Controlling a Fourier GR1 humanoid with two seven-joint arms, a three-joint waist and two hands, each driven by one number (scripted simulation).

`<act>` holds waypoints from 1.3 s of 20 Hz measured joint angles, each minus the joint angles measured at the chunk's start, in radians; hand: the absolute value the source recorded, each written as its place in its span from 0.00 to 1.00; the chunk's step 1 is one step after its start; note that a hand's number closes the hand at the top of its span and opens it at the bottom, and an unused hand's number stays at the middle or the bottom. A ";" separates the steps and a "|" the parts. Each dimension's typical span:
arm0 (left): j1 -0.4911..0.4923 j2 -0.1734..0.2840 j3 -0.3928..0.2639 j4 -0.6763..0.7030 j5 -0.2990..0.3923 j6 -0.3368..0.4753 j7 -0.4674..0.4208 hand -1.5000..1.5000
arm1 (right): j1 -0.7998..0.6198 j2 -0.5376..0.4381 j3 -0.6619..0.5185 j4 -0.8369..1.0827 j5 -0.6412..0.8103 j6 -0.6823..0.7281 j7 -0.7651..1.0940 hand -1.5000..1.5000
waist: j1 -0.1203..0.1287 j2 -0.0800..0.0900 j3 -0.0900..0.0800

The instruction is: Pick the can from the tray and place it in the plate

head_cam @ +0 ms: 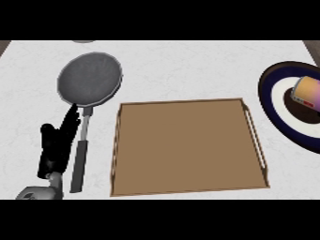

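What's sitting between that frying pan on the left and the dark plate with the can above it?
In the head view, the brown tray lies between the frying pan and the plate below the can. Nothing is in it.

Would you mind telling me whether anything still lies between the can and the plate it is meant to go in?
Nothing visible does: the can already is on its side just above the plate, and the tray holds nothing.
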 measured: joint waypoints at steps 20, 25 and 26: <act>-0.031 -0.018 0.011 0.022 -0.022 -0.019 -0.001 0.50 | -0.383 -0.086 0.080 0.855 0.197 0.139 -0.258 0.00 | 0.020 0.007 0.001; -0.028 -0.012 0.023 0.015 -0.016 -0.024 0.011 0.50 | -0.420 -0.101 0.016 0.913 0.102 0.240 -0.455 0.00 | 0.012 0.004 0.002; -0.024 -0.011 0.023 0.009 -0.016 -0.023 0.016 0.50 | -0.427 -0.098 -0.010 0.917 0.065 0.272 -0.485 0.00 | 0.010 0.003 0.002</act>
